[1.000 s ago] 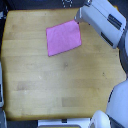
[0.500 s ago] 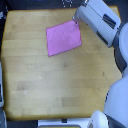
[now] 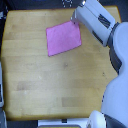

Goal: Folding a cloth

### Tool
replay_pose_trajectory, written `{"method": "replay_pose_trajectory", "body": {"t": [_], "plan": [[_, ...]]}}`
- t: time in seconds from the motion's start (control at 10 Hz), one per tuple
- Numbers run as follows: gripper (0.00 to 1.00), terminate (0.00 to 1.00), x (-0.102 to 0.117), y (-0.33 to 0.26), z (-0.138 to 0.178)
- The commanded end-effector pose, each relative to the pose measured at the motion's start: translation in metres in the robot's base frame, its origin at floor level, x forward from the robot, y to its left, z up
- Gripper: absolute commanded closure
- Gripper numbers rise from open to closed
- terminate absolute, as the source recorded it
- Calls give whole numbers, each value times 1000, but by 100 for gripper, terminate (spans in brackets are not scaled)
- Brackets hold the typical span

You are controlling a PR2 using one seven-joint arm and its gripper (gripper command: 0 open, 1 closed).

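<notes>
A light wooden table (image 3: 55,85) with rounded corners filled most of the exterior view, and a flat pink-magenta cloth (image 3: 63,38) lay slightly skewed on its far half, near the middle from left to right.

- A wooden tabletop (image 3: 55,85) fills most of my view; it is light tan with a faint grain running across it and a few darker smudges.
- Its corners look rounded, and a darker line runs along its edges.
- Along the exterior view's left, a dark strip (image 3: 2,55) lies past the table's edge, with something pale (image 3: 1,95) lower down that I cannot make out.
- Beyond the far edge, at the top, the background (image 3: 40,4) is dark, with a small pale shape (image 3: 66,3) too blurred to identify.
- Below the near edge there is a pale band (image 3: 60,123).
</notes>
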Motion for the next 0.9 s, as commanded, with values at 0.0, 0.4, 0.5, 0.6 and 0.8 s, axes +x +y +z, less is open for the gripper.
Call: {"method": "replay_pose_trajectory", "body": {"t": [0.0, 0.4, 0.5, 0.6, 0.8], "plan": [[0, 0, -16, -1, -22], [0, 0, -36, -15, -35], [0, 0, -36, -13, -34], [0, 0, -32, -8, -30], [100, 0, -31, -2, -25]]}}
